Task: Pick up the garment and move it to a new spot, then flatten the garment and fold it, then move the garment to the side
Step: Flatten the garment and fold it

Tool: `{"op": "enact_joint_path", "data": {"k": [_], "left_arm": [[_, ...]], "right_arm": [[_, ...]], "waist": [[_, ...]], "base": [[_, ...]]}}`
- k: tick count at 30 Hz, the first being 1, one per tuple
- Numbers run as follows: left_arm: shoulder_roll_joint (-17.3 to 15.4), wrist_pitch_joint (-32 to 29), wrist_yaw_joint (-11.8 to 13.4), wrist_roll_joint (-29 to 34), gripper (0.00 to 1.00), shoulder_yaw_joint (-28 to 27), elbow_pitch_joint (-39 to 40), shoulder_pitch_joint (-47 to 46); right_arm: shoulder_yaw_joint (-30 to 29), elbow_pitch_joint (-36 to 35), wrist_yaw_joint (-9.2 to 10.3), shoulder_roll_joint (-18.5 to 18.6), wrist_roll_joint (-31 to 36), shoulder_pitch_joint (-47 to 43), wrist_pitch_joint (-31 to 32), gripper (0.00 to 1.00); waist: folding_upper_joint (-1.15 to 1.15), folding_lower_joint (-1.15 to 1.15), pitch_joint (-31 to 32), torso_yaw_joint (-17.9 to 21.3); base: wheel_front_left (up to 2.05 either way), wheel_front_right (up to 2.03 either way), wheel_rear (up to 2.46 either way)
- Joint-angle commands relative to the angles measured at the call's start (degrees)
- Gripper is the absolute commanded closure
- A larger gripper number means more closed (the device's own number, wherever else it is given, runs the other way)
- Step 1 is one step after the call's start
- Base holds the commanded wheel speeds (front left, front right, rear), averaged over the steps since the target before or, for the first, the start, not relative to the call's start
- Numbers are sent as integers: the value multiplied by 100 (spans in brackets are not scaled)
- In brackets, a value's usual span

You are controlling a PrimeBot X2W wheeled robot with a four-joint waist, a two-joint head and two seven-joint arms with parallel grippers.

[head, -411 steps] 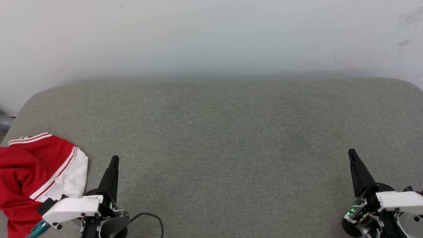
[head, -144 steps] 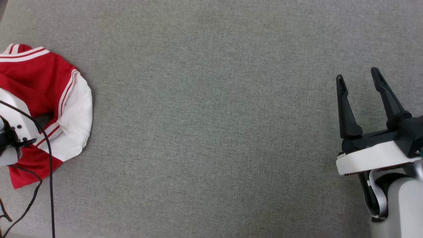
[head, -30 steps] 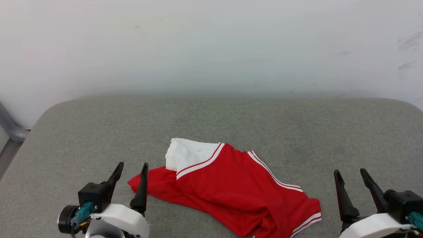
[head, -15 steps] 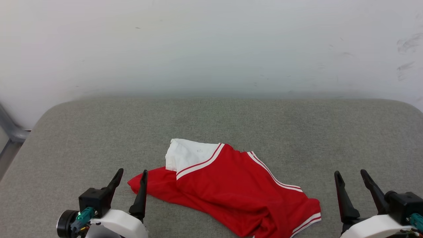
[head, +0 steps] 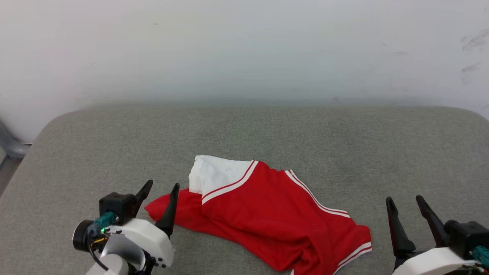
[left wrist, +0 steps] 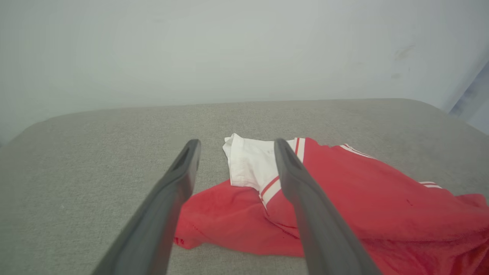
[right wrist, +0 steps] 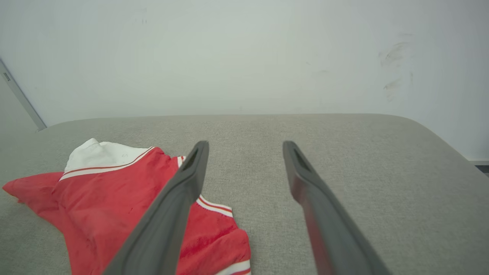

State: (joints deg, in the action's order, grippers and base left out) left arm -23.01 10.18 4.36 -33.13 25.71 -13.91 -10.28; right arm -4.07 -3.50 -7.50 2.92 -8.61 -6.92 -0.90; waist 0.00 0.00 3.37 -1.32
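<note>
The garment (head: 267, 214), red with a white sleeve and red-white stripe trim, lies crumpled on the grey cushioned surface (head: 244, 133) near its front middle. It also lies ahead in the left wrist view (left wrist: 344, 198) and at the left of the right wrist view (right wrist: 107, 194). My left gripper (head: 161, 187) stands open at the garment's left tip, its right finger over the red edge, nothing between the fingers. My right gripper (head: 404, 200) stands open to the right of the garment, apart from it and empty.
A pale wall (head: 244, 49) rises behind the surface. A grey metal bar (head: 9, 147) shows past the surface's left edge. Bare grey fabric stretches behind the garment and on both sides.
My left gripper has moved forward and edged right, toward the garment's left tip. The head camera has shifted slightly. The garment and my right gripper stay as they were.
</note>
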Motion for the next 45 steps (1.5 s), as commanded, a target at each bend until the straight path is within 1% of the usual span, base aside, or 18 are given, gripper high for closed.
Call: {"op": "enact_joint_path", "data": {"k": [1,2,3,5,9,14,19,24,28,29,30,31,33,37,40,45], "left_arm": [[-2,-122,-106,-67,0,22,-143,-206],[12,-221,-183,-115,0,44,-230,-302],[12,-221,-183,-115,0,44,-230,-302],[16,-481,-323,-227,0,86,-479,-503],[-11,-1132,-639,-458,0,191,-1095,-891],[-76,-1969,-945,-684,0,393,-1927,-1263],[-114,-2644,-1080,-881,0,563,-2644,-1525],[4,-3269,-1158,-1020,0,854,-3199,-1668],[205,-4177,-1182,-1207,0,1246,-3609,-1535],[271,-4318,-1187,-1250,51,1312,-3649,-1512],[327,-4394,-1191,-1283,71,1377,-3642,-1515],[361,-4352,-1198,-1320,100,1418,-3597,-1538],[380,-4232,-1213,-1336,100,1538,-3532,-1589],[224,-3558,-1187,-1202,100,1527,-3440,-1833],[149,-2994,-1167,-1172,100,1383,-3394,-1931],[1,-2249,-967,-1233,100,1136,-3077,-1674]], "right_arm": [[18,-2,2,-5,1,78,12,0],[30,-7,2,-5,9,95,21,0],[30,-7,2,-5,9,95,21,0],[59,-11,2,-5,24,119,40,0],[114,-26,2,-5,50,178,70,0],[152,-40,2,-4,62,212,115,0],[167,-65,2,-4,44,288,105,0],[168,-49,2,-5,-6,365,75,0],[164,-6,2,-5,-18,435,41,0],[170,4,2,-5,-22,449,41,0],[180,14,2,-5,-32,463,41,0],[186,26,2,-5,-43,481,35,0],[204,43,2,-5,-59,490,31,0],[208,87,2,-5,-72,509,29,0],[173,121,2,-5,-92,453,27,0],[22,169,2,-4,-122,285,12,0]], "waist": [[0,0,-61,-5],[0,0,-86,-3],[0,0,-86,-3],[0,0,-130,12],[0,0,-217,82],[0,0,-349,217],[0,0,-612,353],[0,0,-832,423],[0,0,-919,440],[0,0,-929,443],[0,0,-942,444],[0,0,-954,444],[0,0,-968,437],[0,0,-943,403],[0,0,-858,369],[0,0,-630,199]], "base": [[0,0,0],[0,0,0],[0,0,0],[0,0,0],[0,0,0],[0,0,0],[0,0,0],[0,0,0],[0,0,0],[0,0,0],[0,0,0],[0,0,0],[0,0,0],[0,0,0],[0,0,0],[0,0,0]]}}
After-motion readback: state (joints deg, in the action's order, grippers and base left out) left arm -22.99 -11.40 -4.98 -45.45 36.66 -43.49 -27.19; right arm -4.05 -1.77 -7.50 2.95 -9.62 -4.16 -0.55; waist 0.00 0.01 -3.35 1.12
